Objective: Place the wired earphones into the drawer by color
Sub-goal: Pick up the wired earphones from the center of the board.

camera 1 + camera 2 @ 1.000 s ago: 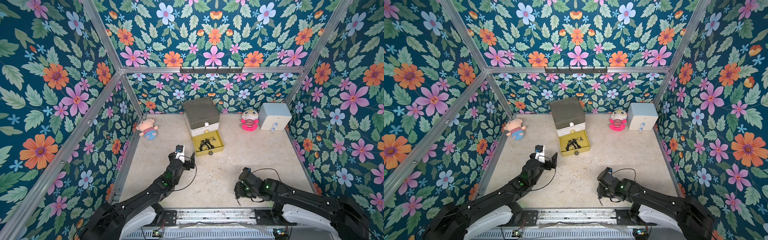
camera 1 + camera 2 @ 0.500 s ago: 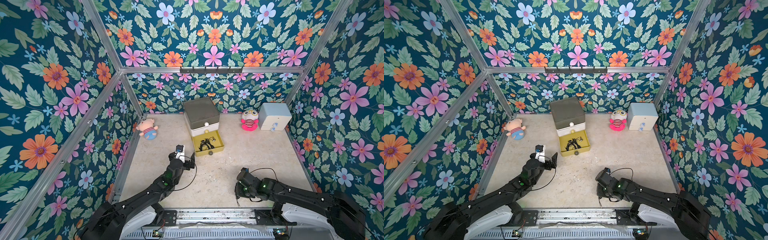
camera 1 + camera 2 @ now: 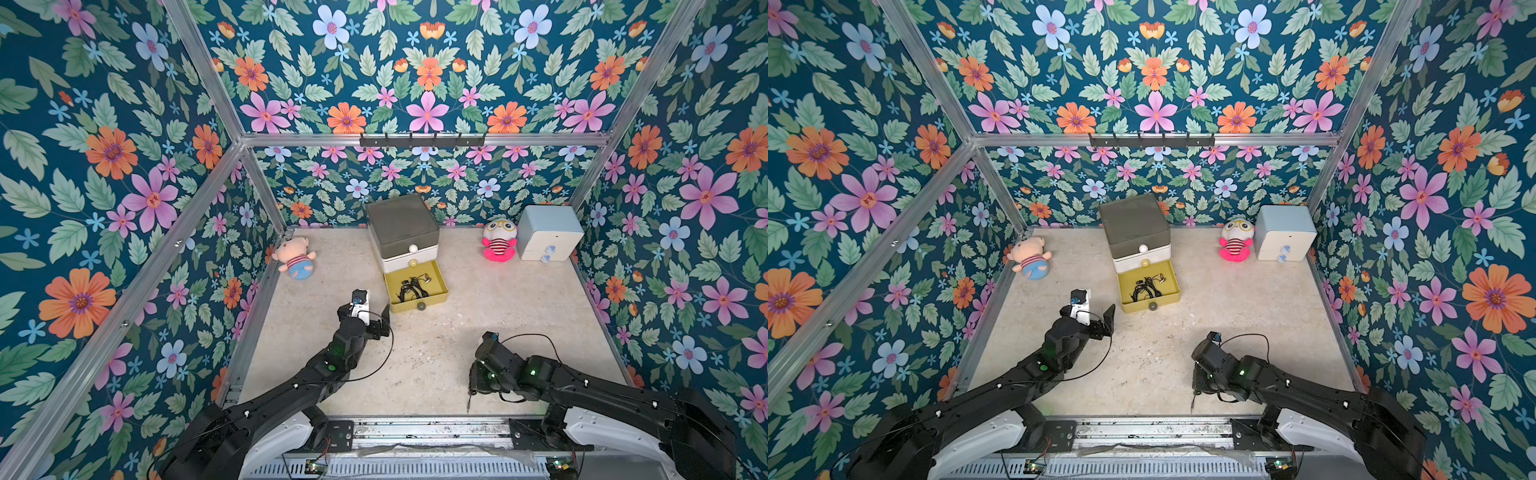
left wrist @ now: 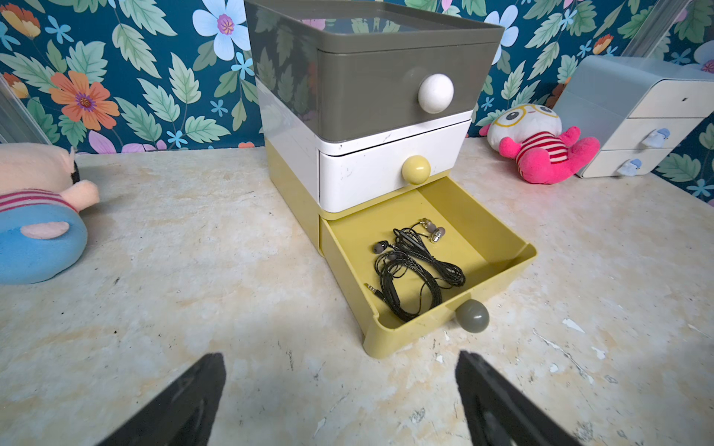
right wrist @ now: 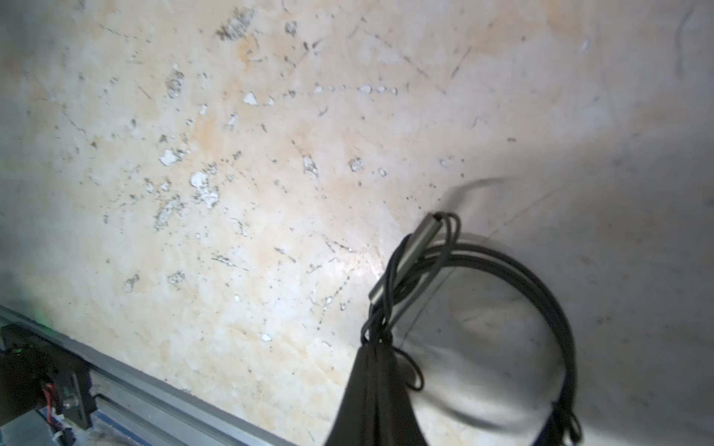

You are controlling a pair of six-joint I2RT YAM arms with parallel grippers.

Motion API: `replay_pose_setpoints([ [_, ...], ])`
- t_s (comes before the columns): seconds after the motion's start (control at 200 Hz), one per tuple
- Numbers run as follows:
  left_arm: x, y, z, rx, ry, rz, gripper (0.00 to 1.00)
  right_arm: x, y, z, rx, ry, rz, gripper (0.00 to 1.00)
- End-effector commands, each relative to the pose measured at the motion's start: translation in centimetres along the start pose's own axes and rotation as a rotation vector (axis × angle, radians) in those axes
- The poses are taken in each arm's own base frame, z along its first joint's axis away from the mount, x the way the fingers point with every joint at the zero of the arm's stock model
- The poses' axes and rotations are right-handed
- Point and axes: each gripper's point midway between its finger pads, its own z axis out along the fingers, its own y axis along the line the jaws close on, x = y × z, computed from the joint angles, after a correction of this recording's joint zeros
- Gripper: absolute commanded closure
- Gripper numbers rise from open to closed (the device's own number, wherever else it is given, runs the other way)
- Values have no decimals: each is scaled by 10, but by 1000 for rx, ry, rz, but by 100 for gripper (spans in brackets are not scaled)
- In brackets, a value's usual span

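pinching black earphones at bunched loops, right gripper was clamped shut so coil would lift whole; left gripper hung open before yellow drawer holding black sets

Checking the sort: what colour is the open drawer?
Yellow; the open drawer shows best in the left wrist view.

Held left arm stretched forward, with left gripper spread wide, both fingers bare, nothing between them. Bent right arm low, wrist tipped downward, with right gripper pinched tight on black earphones, loops trailing just beyond the claw tips.
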Motion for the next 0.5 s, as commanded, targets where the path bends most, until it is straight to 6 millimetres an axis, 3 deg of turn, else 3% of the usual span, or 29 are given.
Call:
replay_pose_setpoints([
  [0.0,-4,2,0,-14,-17,9,1,-9,3,-6,6,-40,-21,99],
  [0.175,-5,1,0,-9,-18,6,1,-20,13,-15,-19,-82,-37,100],
  [0.495,-3,4,0,-21,-17,8,1,-58,48,-37,-56,-209,-126,100],
])
